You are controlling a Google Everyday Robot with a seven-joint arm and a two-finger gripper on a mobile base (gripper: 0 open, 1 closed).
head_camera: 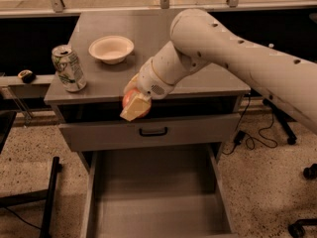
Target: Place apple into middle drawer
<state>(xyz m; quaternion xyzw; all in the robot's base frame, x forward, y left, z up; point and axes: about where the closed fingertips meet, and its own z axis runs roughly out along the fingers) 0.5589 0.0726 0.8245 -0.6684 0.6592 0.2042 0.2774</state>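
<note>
My gripper (134,106) hangs at the end of the white arm, just in front of the cabinet's top edge, above the closed drawer front. It is shut on the apple (129,98), red-orange and partly hidden by the pale fingers (134,113). The middle drawer (158,182) is pulled out below, a long grey tray with low side walls and nothing in it. The apple is held well above the drawer's back end, slightly left of its middle.
A white bowl (111,48) and a drink can (68,68) stand on the grey cabinet top (99,86). A grey drawer front with a black handle (153,131) is closed above the open drawer. Cables and chair wheels (309,171) lie on the floor at right.
</note>
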